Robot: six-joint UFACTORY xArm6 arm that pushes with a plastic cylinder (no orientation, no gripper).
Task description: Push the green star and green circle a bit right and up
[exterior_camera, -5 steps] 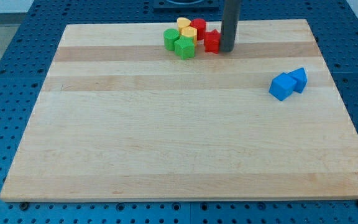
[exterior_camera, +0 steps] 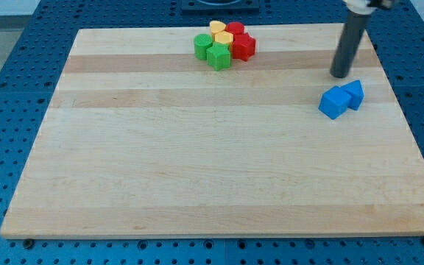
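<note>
The green circle (exterior_camera: 202,46) and the green star (exterior_camera: 218,56) sit side by side at the view's top centre of the wooden board (exterior_camera: 197,162). They touch a cluster of two yellow blocks (exterior_camera: 220,33) and two red blocks (exterior_camera: 242,46). My tip (exterior_camera: 340,75) stands far to the right of the cluster, just behind the two blue blocks (exterior_camera: 340,99), not touching any block.
The two blue blocks lie together near the board's right edge. The board's top edge runs just behind the cluster. A blue perforated table (exterior_camera: 20,66) surrounds the board.
My tip has moved from beside the red block to the right and slightly down, to just behind the blue blocks. The right-hand red block now sits closer against the cluster.
</note>
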